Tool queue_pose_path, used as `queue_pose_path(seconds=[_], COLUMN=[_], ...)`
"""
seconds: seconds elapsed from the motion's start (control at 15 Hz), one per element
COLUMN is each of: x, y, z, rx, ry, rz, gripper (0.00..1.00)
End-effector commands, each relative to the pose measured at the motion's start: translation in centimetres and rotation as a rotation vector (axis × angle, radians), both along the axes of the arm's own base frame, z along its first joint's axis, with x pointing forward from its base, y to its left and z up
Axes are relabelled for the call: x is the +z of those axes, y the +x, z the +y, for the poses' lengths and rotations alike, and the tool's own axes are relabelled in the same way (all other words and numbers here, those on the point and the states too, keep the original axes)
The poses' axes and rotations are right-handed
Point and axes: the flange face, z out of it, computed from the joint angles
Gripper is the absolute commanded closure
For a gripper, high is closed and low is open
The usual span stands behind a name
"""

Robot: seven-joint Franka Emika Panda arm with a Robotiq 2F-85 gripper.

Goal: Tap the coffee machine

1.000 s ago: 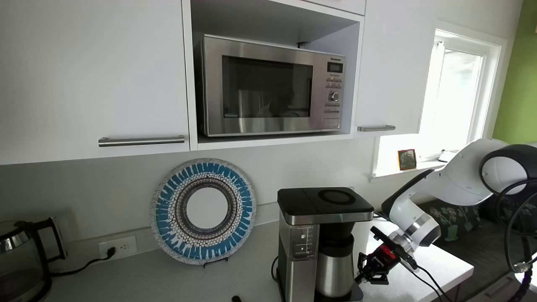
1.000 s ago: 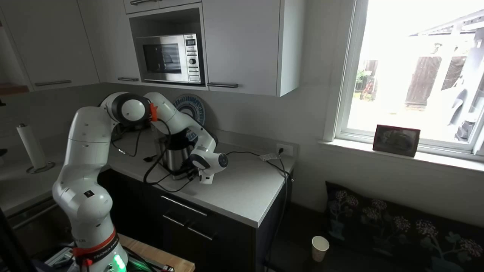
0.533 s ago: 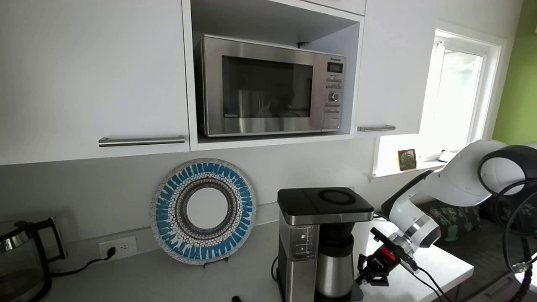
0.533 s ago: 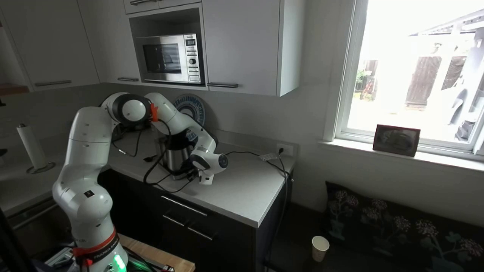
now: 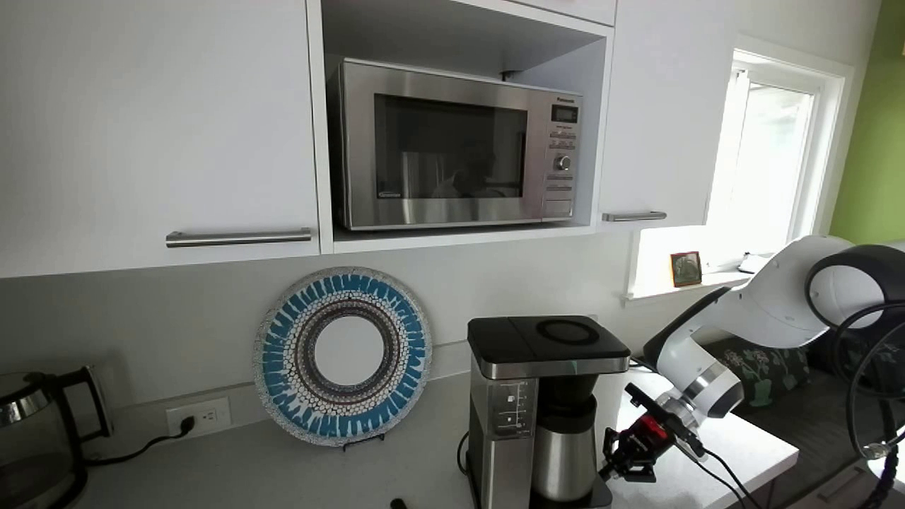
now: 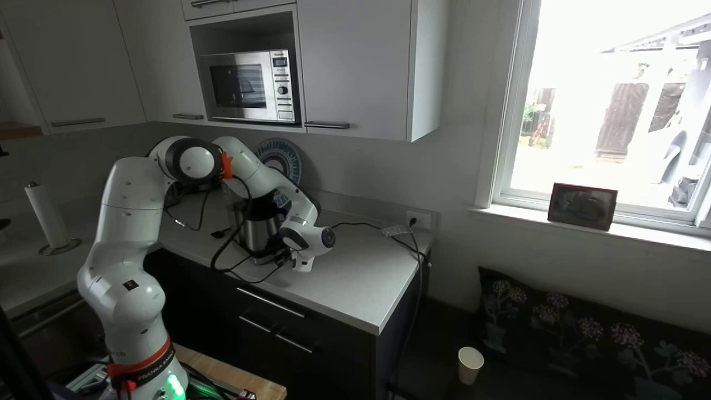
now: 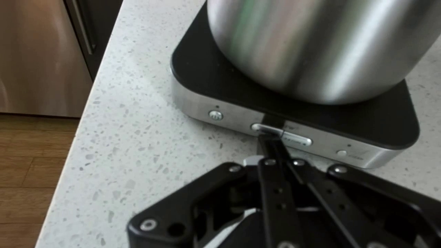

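Holding nearly the same pose as a second ago, the arm (image 5: 781, 300) keeps the gripper (image 7: 270, 137), fingers together, with its tips at the split button (image 7: 287, 135) of the drip coffee maker (image 5: 505, 417), which stands toward five o'clock in an exterior view, so the tap is probably at its contact point, though touch itself cannot be told. Only the wrist view shows these buttons, the power button (image 7: 216, 115) lying at the tips' ten o'clock.

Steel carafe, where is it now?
In the wrist view, the steel carafe occupies the upper right, standing on the coffee machine base, beyond the gripper.
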Motion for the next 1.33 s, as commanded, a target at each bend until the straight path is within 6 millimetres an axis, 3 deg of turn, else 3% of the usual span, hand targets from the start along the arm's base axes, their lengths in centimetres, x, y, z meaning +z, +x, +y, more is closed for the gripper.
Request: queue_pose_path(seconds=[0.0,0.6,1.27], x=[0.1,-0.3,-0.9], y=[0.1,0.4,0.4], z=[0.6,0.5,1.7], rx=[0.005,0.015,0.032], ry=[0.074,0.045,0.044], rz=[0.002,-0.016,-0.074], gripper=[1.00,1.00,1.00])
